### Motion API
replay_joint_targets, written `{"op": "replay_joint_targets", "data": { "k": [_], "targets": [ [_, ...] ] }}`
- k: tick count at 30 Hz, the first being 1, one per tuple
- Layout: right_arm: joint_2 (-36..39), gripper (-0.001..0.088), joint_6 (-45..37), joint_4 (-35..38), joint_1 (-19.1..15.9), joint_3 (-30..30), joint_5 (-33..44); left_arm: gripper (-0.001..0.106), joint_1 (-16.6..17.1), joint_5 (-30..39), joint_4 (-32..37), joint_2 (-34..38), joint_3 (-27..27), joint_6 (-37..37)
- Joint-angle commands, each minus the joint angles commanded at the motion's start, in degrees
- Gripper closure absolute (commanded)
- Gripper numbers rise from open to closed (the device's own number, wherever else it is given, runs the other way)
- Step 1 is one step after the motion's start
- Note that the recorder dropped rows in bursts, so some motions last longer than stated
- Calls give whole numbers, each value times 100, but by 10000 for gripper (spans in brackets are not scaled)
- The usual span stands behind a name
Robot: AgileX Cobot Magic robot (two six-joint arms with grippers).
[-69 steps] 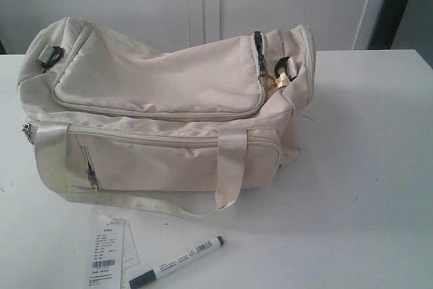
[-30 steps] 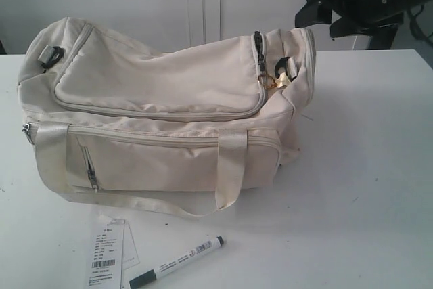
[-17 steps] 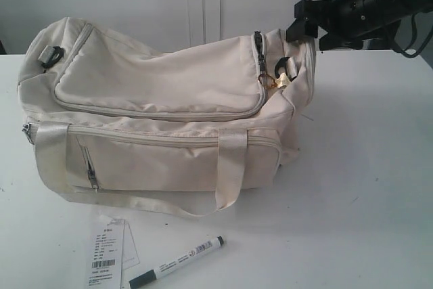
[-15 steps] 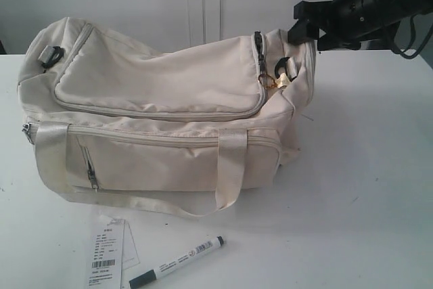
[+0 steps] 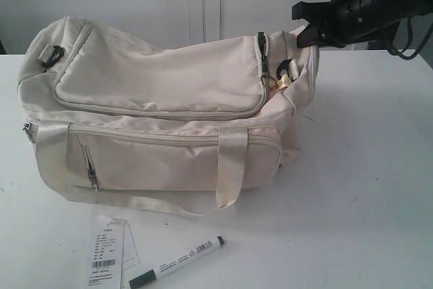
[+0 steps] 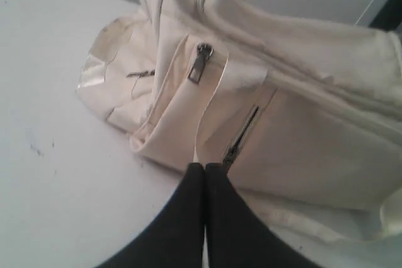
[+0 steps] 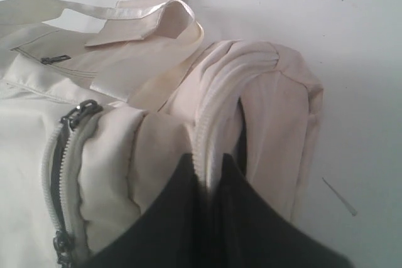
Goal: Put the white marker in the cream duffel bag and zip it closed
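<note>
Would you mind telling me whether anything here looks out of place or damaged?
Nothing looks damaged or spilled. The cream duffel bag sags in the middle, and a loose paper tag lies on the table beside the white marker.

The cream duffel bag (image 5: 162,120) blocks the left and middle of the tabletop (image 5: 365,167). Right of it lies open. The white marker (image 5: 177,260) is reachable from above, with the paper tag (image 5: 107,252) just beside it.

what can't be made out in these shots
Inside of the bag: covered by its own fabric in every view.
Print on the marker: too small, exterior view.
The paper tag: cut by the exterior view's bottom edge.
The left gripper: outside the exterior view's frame; only its wrist view shows it.
</note>
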Motion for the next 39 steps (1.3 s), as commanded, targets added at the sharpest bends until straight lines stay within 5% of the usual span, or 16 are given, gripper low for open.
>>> {"op": "replay_joint_targets", "data": {
  "k": [8, 14, 20, 30, 39],
  "targets": [
    [0, 868, 0, 0, 0, 0, -11, 1053, 0, -399, 0, 0, 0, -169],
    [0, 868, 0, 0, 0, 0, -26, 1053, 0, 239, 0, 62, -301, 138],
    [0, 868, 0, 0, 0, 0, -25, 1053, 0, 1110, 51, 927, -1372, 952],
    [0, 868, 0, 0, 0, 0, -37, 1053, 0, 2599, -3, 3904, -4007, 2920],
    [0, 868, 0, 0, 0, 0, -23, 1053, 0, 3901, -3109, 5567, -5507, 5958]
  ]
}}
